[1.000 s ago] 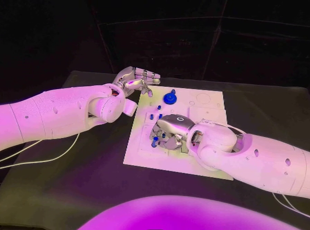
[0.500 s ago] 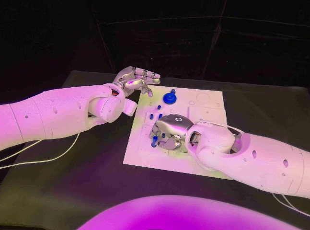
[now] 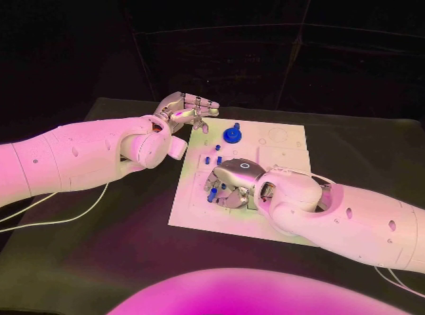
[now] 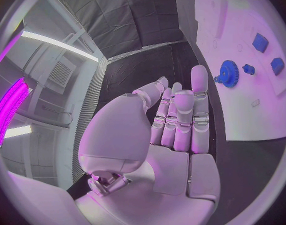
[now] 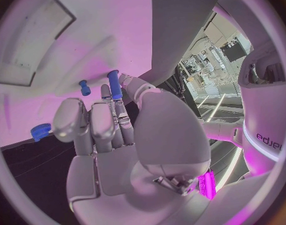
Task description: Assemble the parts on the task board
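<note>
The white task board [image 3: 269, 141] lies in the middle of the black table. My right hand [image 3: 235, 181] hangs over its near left part and pinches a blue peg [image 5: 114, 85] between the thumb and a fingertip; the peg [image 3: 212, 193] is held above the board. A short blue peg [image 5: 84, 87] stands in the board close by. A blue gear [image 3: 232, 134] sits at the board's far part, with two small blue blocks [image 3: 212, 159] nearer. My left hand [image 3: 184, 108] hovers off the far left corner, holding nothing, its fingers [image 4: 183, 120] close together and the thumb apart.
The left wrist view has the blue gear [image 4: 228, 74], a small peg [image 4: 247, 69] and two blocks [image 4: 260, 42] on the board [image 4: 243, 110]. Another blue piece [image 5: 39, 131] sits near the board's edge. A white cable [image 3: 70, 220] trails over the table at the left.
My right hand has turned slightly and shifted a little toward the near left of the board with the peg. The left hand has stayed in place.
</note>
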